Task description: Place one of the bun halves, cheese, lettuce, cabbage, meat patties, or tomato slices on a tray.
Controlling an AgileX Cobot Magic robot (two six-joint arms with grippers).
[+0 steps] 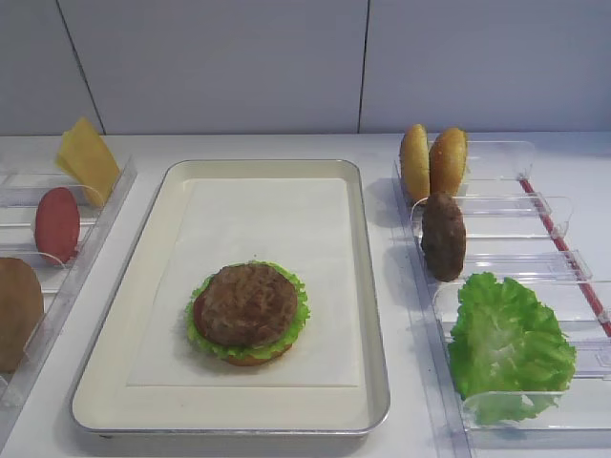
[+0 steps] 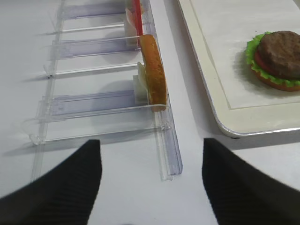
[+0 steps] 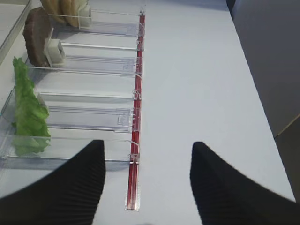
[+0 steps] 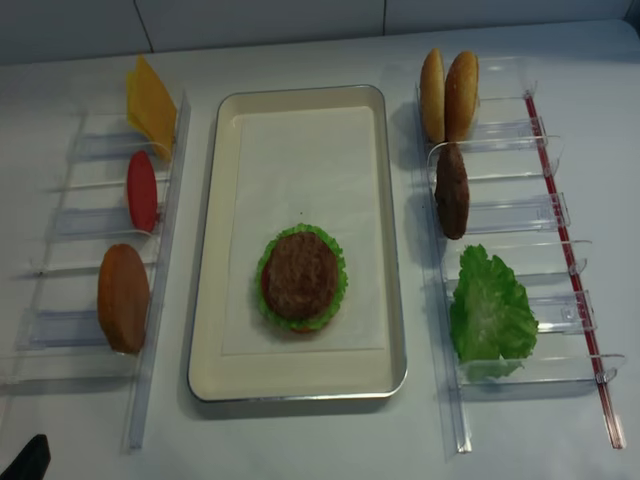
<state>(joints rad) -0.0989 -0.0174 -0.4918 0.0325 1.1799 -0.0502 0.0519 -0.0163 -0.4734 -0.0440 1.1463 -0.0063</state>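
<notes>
On the tray (image 1: 372,286) (image 4: 210,250) sits a stack with a meat patty (image 1: 246,303) (image 4: 299,276) (image 2: 280,47) on top of lettuce, tomato and a bun half. The left rack holds cheese (image 1: 86,157), a tomato slice (image 1: 57,224) and a breaded patty (image 1: 14,310) (image 2: 153,70). In the right rack stand two bun halves (image 1: 431,162), a patty (image 1: 443,236) (image 3: 37,35) and lettuce (image 1: 506,343) (image 3: 28,112). No cabbage is in view. My left gripper (image 2: 151,140) is open over bare table near the left rack's front end. My right gripper (image 3: 148,142) is open and empty beside the right rack.
Clear plastic racks (image 4: 60,220) (image 4: 520,210) flank the tray on both sides. A red strip (image 3: 137,93) (image 4: 570,250) runs along the right rack's outer edge. The table's right edge (image 3: 262,93) lies past it.
</notes>
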